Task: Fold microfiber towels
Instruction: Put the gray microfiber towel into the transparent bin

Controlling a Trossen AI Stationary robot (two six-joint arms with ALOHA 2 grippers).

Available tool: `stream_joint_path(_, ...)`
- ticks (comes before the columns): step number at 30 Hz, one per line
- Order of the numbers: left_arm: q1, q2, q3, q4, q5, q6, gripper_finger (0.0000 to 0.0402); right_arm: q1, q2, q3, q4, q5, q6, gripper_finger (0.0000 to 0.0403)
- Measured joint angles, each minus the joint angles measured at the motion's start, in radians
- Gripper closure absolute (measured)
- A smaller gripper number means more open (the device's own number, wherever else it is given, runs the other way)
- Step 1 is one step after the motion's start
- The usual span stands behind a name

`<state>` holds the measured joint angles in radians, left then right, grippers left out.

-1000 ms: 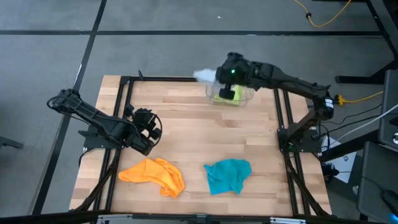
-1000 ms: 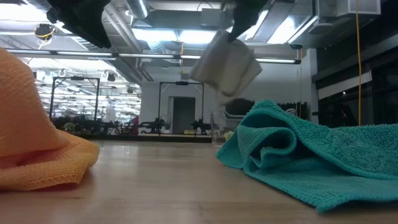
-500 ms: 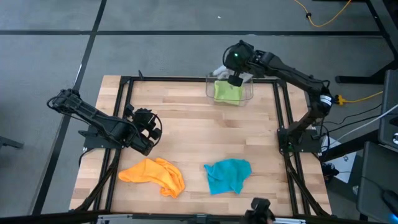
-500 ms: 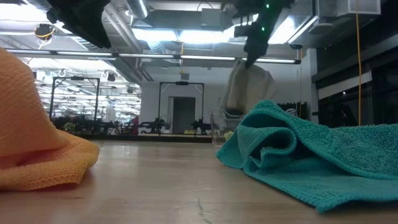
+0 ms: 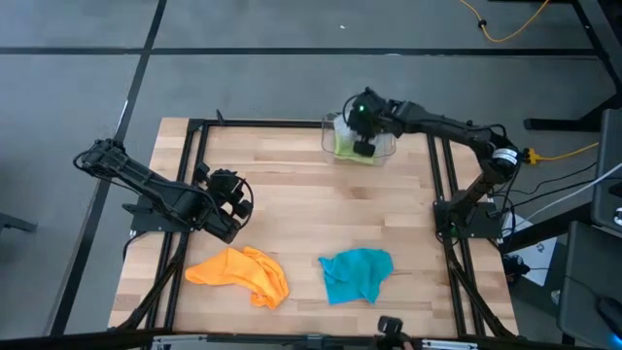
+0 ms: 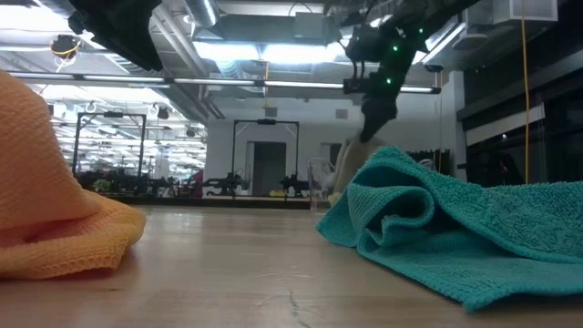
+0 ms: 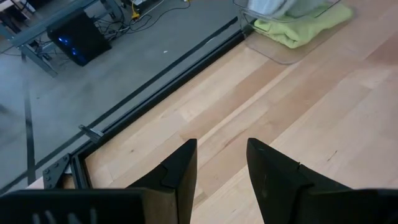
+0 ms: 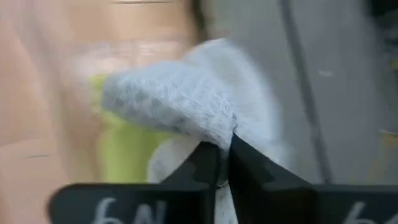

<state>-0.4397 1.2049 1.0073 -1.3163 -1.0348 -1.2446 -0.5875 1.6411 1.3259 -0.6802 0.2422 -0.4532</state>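
Jaws of the right gripper (image 8: pixel 222 167) clenched on a fold of the grey towel (image 8: pixel 180 102), pinched tight with cloth bunched beyond the tips. Hangs directly over the bin (image 5: pixel 358 142) at the far edge of the worktop (image 5: pixel 301 209), lime towel (image 5: pixel 348 146) lying inside beneath it. No clear long axis to the grey cloth: crumpled, draped from the pinch point, lower end apparently inside the bin or right at its rim; cannot tell which.

Outward from there: teal towel (image 5: pixel 356 273) and orange towel (image 5: pixel 240 271) heaped at the near edge, side by side but apart, both well away from the bin. Left gripper (image 7: pixel 221 163) parked at the left side of the worktop, jaws parted and empty, just beyond the orange heap.

Judgement: grey and lime belong to the right arm, which is right on them; orange lies far nearer the left arm, teal roughly between the two.
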Motion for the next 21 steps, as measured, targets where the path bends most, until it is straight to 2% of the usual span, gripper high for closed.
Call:
stream_joint_path(3,0.000,0.000,0.000,0.000,0.000,0.000,0.0269,0.022,0.000,-0.054,0.014,-0.092,0.010,0.0323)
stream_joint_path(9,0.000,0.000,0.000,0.000,0.000,0.000,0.0269,0.056,0.001,-0.062,-0.019,-0.177,0.059,0.0242)
stream_joint_path(13,0.000,0.000,0.000,0.000,0.000,0.000,0.0269,0.056,0.001,-0.015,-0.104,-0.331,0.059,0.0207)
stream_joint_path(15,0.000,0.000,0.000,0.000,0.000,0.000,0.0269,0.056,0.001,0.030,-0.182,-0.376,0.057,0.0196)
stream_joint_path(18,0.000,0.000,0.000,0.000,0.000,-0.001,0.0269,0.057,-0.001,0.104,-0.223,-0.316,0.056,0.0190)
stream_joint_path(21,0.000,0.000,0.000,0.001,0.000,-0.001,0.0269,0.052,-0.001,0.132,-0.165,-0.139,0.095,0.0193)
